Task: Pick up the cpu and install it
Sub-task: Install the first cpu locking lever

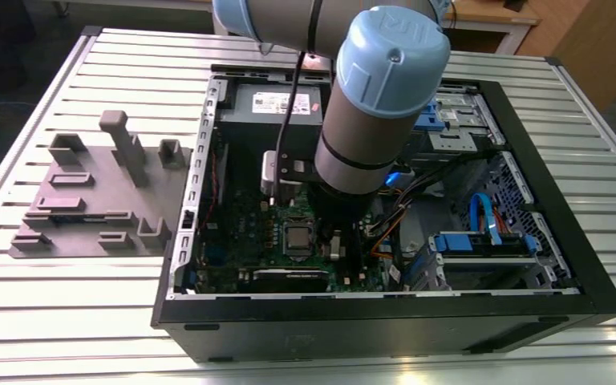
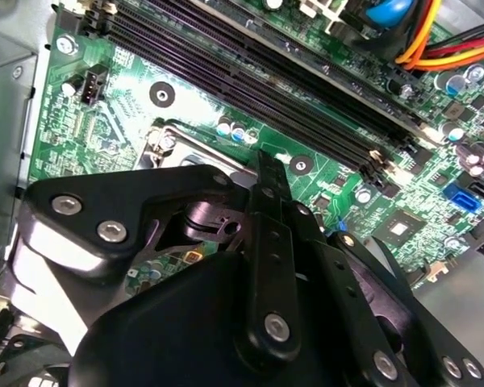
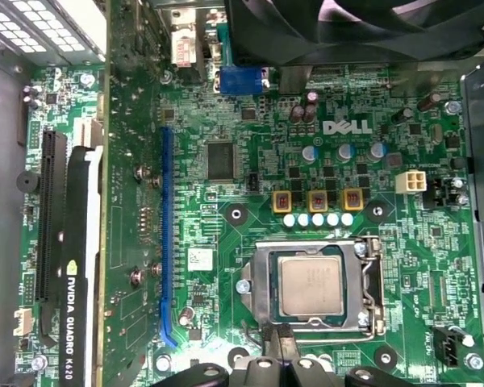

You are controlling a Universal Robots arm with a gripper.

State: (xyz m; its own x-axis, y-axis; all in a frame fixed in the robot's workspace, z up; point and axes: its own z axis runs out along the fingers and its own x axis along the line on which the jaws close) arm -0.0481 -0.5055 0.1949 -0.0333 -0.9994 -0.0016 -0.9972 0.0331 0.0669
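On the exterior view's left, a grey plastic fixture (image 1: pixel 94 200) with several upright blocks lies on the slatted metal table (image 1: pixel 62 305), just beside the open computer case (image 1: pixel 394 313). Inside the case, near its far wall, sits the power supply (image 1: pixel 270 104), and below it the green motherboard (image 1: pixel 249 233) covers the floor of the case. The robot arm (image 1: pixel 378 104) comes down from above into the middle of the case, and its lower part hides some of the board. Just beside the arm, on the side of the exterior view's left, I can see the metal socket frame (image 1: pixel 297 238). In the first wrist view the cpu (image 3: pixel 310 288) is lying flat inside this socket frame (image 3: pixel 315 282), with its pale silvery top facing up, and nothing is touching it. The black gripper (image 3: pixel 281 343) hangs close over the edge of the frame, and its tip seems to be closed to one narrow point, holding nothing. In the second wrist view the gripper (image 2: pixel 266 169) also shows the fingers (image 2: pixel 268 185) pressed together, above the corner of the socket, with the long dark memory slots (image 2: pixel 266 72) near to it. More to the exterior view's right, blue and orange cables (image 1: pixel 480 212) and blue drive brackets (image 1: pixel 484 241) fill that side of the case.
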